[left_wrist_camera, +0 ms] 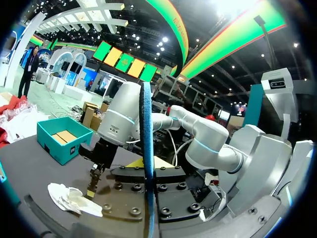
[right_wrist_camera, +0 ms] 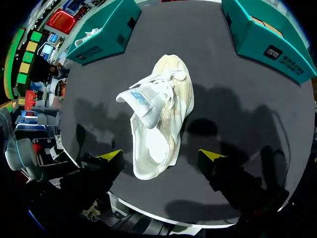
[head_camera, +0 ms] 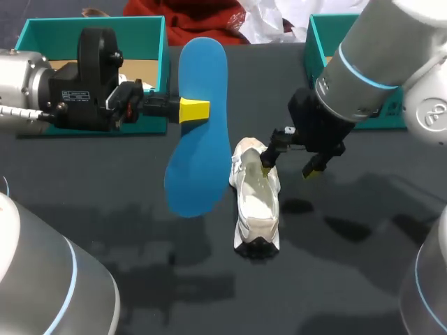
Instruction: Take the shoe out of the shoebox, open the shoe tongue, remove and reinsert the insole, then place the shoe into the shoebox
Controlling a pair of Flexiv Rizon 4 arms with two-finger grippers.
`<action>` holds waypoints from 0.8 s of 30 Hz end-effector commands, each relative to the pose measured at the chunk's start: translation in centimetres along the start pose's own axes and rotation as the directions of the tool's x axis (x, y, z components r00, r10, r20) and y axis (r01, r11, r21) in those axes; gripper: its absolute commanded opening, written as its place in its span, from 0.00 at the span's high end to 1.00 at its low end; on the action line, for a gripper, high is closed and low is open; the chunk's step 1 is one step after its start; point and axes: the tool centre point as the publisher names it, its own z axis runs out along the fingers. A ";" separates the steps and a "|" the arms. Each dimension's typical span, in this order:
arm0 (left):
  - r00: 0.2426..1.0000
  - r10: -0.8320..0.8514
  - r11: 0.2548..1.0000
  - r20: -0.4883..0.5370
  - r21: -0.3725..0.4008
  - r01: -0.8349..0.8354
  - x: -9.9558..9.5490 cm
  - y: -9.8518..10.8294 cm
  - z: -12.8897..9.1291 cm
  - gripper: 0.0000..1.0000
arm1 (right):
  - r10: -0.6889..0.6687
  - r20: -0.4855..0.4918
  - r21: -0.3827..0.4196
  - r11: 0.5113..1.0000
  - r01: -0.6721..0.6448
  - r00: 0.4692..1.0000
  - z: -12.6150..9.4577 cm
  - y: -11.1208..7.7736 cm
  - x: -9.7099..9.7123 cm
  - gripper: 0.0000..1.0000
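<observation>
My left gripper (head_camera: 194, 110) is clamped on the blue insole (head_camera: 199, 132), holding it above the table (head_camera: 140, 279), edge-on between my fingers, just beside the teal shoebox (head_camera: 42, 28) at the far left edge. My right gripper (head_camera: 288, 169) is open, fingers spread over the white shoe (head_camera: 256, 202), which lies near the table's middle. A second teal box (head_camera: 314, 49) sits at the far right edge.

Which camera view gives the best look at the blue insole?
The head view: the blue insole shows its whole outline there, broad face toward the camera, pinched at one edge by the left gripper. The left wrist view shows it only edge-on, a thin blue strip between that gripper's fingers. The right wrist view does not show it.
</observation>
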 end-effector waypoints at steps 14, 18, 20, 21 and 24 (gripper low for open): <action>0.774 0.633 0.748 0.024 -0.278 -0.603 -4.1 -2.2 0.2 1.00 | 0.061 -0.330 -0.040 0.996 -0.078 0.942 -4.8 2.1 -1.2 0.00; 0.774 0.633 0.748 0.024 -0.278 -0.603 -4.1 -2.2 0.2 1.00 | 0.061 -0.330 -0.040 0.996 -0.078 0.942 -4.8 2.1 -1.2 0.00; 0.774 0.633 0.748 0.024 -0.278 -0.603 -4.1 -2.2 0.2 1.00 | 0.061 -0.330 -0.040 0.996 -0.078 0.942 -4.8 2.1 -1.2 0.00; 0.761 0.648 0.736 0.002 -0.257 -0.626 -4.1 -2.1 0.3 1.00 | 0.061 -0.330 -0.040 0.996 -0.078 0.942 -4.8 2.1 -1.2 0.00; 0.679 0.734 0.662 -0.014 -0.214 -0.719 -4.5 -1.7 0.5 1.00 | 0.061 -0.422 -0.032 0.996 -0.082 0.905 -5.4 2.9 -0.6 0.00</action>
